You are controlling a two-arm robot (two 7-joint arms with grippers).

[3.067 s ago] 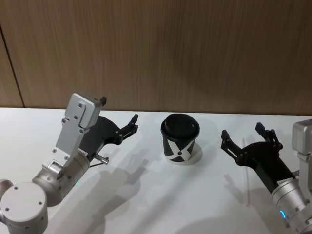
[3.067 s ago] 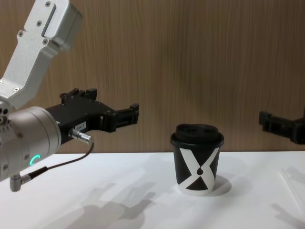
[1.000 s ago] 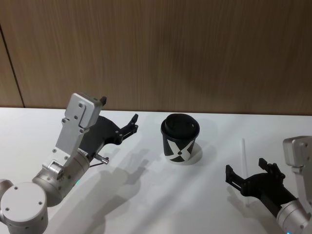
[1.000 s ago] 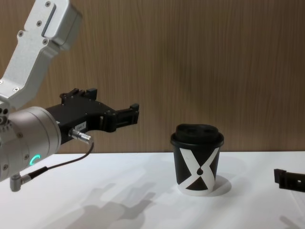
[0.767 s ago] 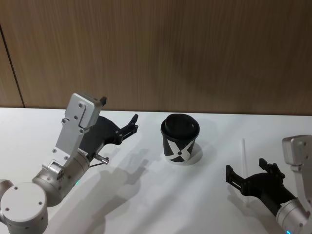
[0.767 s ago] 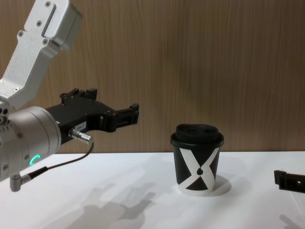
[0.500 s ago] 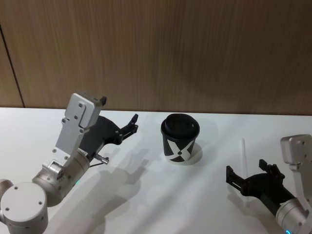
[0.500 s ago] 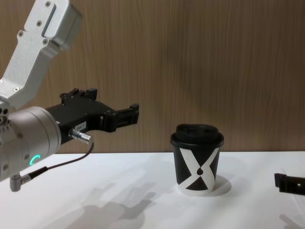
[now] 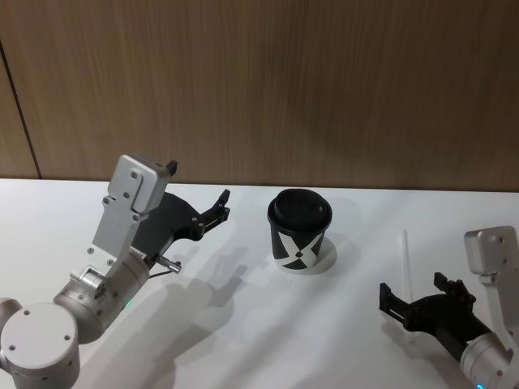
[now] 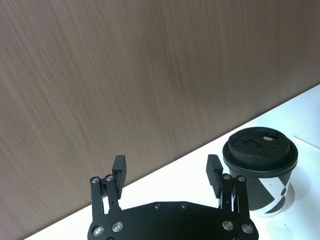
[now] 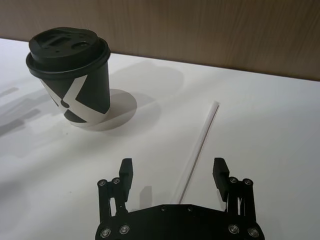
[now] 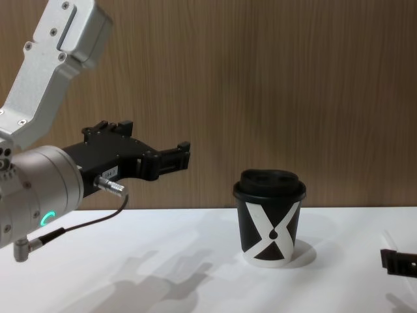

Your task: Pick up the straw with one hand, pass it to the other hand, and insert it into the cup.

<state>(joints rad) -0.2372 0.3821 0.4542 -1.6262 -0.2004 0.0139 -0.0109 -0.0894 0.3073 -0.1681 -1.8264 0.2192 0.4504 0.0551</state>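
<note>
The black cup (image 9: 300, 236) with a white X and a domed lid stands upright near the table's middle. The thin white straw (image 9: 406, 263) lies flat on the table to the cup's right, pointing away from me. My right gripper (image 9: 413, 290) hovers low over the straw's near end, open, with one finger on each side of it. In the right wrist view the straw (image 11: 199, 150) runs between the spread fingers of the right gripper (image 11: 173, 172), with the cup (image 11: 71, 76) farther off. My left gripper (image 9: 224, 203) is open and empty, raised to the left of the cup.
A wood-panelled wall closes off the back of the white table (image 9: 243, 324). The left wrist view shows the cup (image 10: 260, 171) just beyond the left gripper (image 10: 166, 170). The chest view has the cup (image 12: 269, 218) at centre and one finger (image 12: 399, 262) of the right gripper at the right edge.
The right gripper dropped from cup height and drew back toward me, ending low astride the straw's near end; in the last second it only crept nearer and lower. The left arm stayed still.
</note>
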